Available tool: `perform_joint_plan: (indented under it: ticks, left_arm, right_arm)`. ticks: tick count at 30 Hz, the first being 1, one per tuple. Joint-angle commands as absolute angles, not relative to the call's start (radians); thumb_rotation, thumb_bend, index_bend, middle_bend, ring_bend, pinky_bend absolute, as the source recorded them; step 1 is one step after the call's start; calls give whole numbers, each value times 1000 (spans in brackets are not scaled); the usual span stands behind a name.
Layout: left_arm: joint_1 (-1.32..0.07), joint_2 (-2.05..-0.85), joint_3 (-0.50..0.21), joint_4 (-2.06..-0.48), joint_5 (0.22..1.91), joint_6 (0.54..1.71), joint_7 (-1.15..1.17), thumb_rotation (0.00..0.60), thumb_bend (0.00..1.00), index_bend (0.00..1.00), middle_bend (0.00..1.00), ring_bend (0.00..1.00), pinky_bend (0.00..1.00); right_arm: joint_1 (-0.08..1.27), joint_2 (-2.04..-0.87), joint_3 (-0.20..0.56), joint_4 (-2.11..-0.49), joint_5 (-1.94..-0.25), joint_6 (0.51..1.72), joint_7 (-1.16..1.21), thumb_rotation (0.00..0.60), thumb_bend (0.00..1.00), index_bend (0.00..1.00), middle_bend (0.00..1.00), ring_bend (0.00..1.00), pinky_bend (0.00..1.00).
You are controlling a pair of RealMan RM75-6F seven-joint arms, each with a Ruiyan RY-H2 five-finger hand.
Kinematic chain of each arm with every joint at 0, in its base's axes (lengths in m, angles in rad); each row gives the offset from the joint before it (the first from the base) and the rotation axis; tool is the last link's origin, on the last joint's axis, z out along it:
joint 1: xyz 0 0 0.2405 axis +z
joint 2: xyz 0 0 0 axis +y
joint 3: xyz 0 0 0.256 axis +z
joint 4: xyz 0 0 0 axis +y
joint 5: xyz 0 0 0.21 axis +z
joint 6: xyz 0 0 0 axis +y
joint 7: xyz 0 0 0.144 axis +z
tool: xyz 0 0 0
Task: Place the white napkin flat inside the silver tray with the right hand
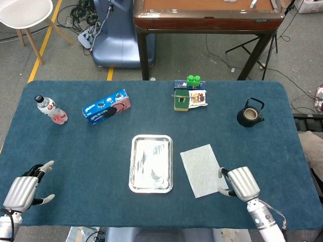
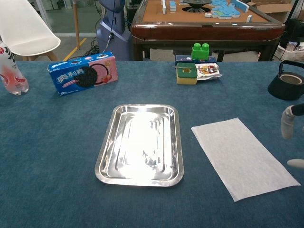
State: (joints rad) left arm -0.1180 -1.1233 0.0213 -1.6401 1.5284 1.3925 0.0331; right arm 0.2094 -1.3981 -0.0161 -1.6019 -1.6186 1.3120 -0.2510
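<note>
One white napkin (image 1: 203, 169) lies centre-right, beside one silver tray (image 1: 136, 166) (empty). Your right hand (image 1: 240, 182), fingers apart, sits at the napkin's lower-right corner; your left hand (image 1: 22, 187) is spread, lower left.

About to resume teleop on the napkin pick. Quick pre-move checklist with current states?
1. White napkin lies flat on the table, right of the silver tray, apart from it: ok.
2. Tray holds nothing: ok.
3. Right hand holds nothing, fingers apart: ok.
4. Right hand touching the napkin's near right corner: no.
5. Left hand at the table's near left corner, away from the tray: ok.
</note>
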Motion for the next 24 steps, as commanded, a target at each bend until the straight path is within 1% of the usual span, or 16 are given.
perform_joint_plan:
  ticks: [1,24]
  left_arm:
    - [-118,-1122,21,-1640,1528,1393,33,600,8,133,292,164,338]
    - [-117,-1114,20,-1639,1524,1398,20,600,8,133,295,171,339]
  right_arm:
    - [215,-1407,-23,-1594,-1622,1301,-258,600,0,532,1000,1000,1000]
    - [243,-1485,-63,-1530,-1624,1235,-279,600,0,532,1000,1000,1000]
